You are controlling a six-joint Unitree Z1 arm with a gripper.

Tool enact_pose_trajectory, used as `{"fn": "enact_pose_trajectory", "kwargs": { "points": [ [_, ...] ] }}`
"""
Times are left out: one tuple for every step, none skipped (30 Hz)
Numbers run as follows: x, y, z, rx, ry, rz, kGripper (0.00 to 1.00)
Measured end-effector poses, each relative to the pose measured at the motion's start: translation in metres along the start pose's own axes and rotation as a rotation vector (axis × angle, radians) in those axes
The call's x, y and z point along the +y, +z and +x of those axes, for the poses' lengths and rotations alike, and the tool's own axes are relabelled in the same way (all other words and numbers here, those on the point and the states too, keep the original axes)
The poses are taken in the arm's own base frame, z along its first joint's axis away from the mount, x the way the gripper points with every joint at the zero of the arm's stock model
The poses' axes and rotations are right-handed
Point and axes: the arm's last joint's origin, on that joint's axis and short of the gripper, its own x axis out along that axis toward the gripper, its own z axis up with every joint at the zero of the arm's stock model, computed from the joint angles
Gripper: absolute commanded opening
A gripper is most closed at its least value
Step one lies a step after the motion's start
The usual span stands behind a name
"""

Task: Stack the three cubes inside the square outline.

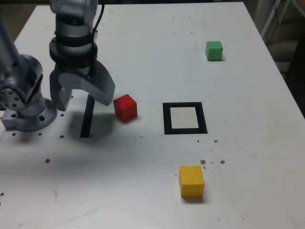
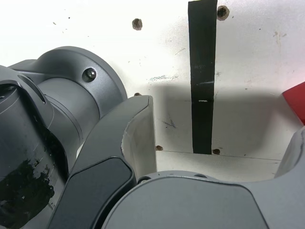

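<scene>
Table (image 1: 143, 43), white and scuffed, carries everything in the exterior view. Grey robot arm's gripper (image 1: 81, 98) hangs near the exterior view's left edge, jaws spread wide, nothing between them, pointing down over a thin black tape strip (image 1: 86, 117). Small red solid block (image 1: 125, 107) sits just beside the gripper, toward the exterior view's right, not touched. Thick black square outline with pale centre (image 1: 185, 118) lies mid-table, nothing in it yet. Small green block (image 1: 214, 50) is well apart at the far right; small yellow block (image 1: 191, 181) is near the front, below the outline. No stacking done.

Wrist view: black strip (image 2: 202, 81) runs between the open jaws, arm's grey base (image 2: 71, 90) fills one side, a sliver of the red block (image 2: 296, 100) shows at the frame edge, so the gripper (image 2: 217, 143) is not centred on it.

Likely step: pick the red block first. To do it well, shift sideways until the block sits squarely between the jaws, line them up with its flat faces, descend low, then close. Off-centre closing would probably nudge or twist it.
</scene>
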Motion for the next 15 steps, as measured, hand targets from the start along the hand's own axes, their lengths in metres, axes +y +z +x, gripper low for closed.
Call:
{"fn": "enact_pose_trajectory", "kwargs": {
  "points": [
    [0.0000, 0.0000, 0.0000, 0.000, 0.000, 0.000, 0.99],
    [0.0000, -0.0001, 0.0001, 0.000, 0.000, 0.000, 0.99],
    [0.0000, -0.0002, 0.0002, 0.001, 0.000, 0.000, 0.99],
    [0.0000, -0.0003, 0.0003, 0.001, 0.000, 0.000, 0.99],
    [0.0000, -0.0003, 0.0004, 0.002, 0.000, 0.000, 0.99],
    [0.0000, -0.0005, 0.0006, 0.003, 0.000, 0.000, 0.99],
    [0.0000, -0.0006, 0.0007, 0.003, 0.000, 0.000, 0.99],
    [0.0000, -0.0006, 0.0008, 0.004, 0.000, 0.000, 0.99],
    [0.0000, -0.0007, 0.0009, 0.004, 0.000, 0.000, 0.99],
    [0.0000, -0.0007, 0.0009, 0.004, 0.000, 0.000, 0.99],
    [0.0000, -0.0008, 0.0009, 0.004, 0.000, 0.000, 1.00],
    [0.0000, -0.0009, 0.0011, 0.005, 0.001, 0.000, 1.00],
    [0.0000, -0.0011, 0.0013, 0.006, 0.001, 0.000, 1.00],
    [0.0001, -0.0012, 0.0015, 0.007, 0.001, 0.000, 1.00],
    [0.0001, -0.0014, 0.0017, 0.008, 0.001, 0.000, 1.00]
  ]
}}
